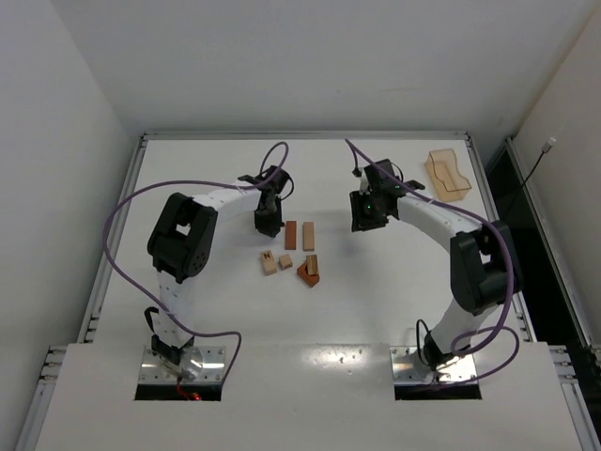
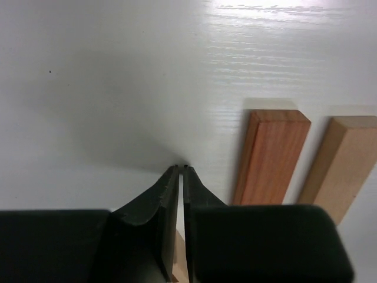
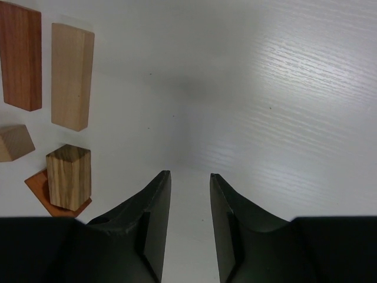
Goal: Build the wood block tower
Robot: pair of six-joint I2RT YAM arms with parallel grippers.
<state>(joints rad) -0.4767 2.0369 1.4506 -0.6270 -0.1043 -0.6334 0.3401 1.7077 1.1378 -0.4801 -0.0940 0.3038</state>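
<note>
Black fingers of the left gripper (image 2: 181,168) are shut, seemingly on nothing. Just right of them a reddish wooden bar (image 2: 271,156) and a pale wooden bar (image 2: 339,165) lie flat, easy to grab. Fingers of the right gripper (image 3: 189,175) stand partly open, empty. Left of them a striped wooden block (image 3: 69,177) stands on a flat orange piece (image 3: 36,184).

A white desk (image 1: 376,310) with a faint wood grain is enclosed by a plain white far wall (image 1: 310,56), a left wall (image 1: 47,141) and a right wall (image 1: 568,85). A metal rail (image 1: 310,136) is fitted along the far edge. Beyond the right edge a dark gap (image 1: 526,216) is seen, crossed by a black cable (image 1: 537,162). Soft glare (image 2: 277,23) is thrown on the surface.
</note>
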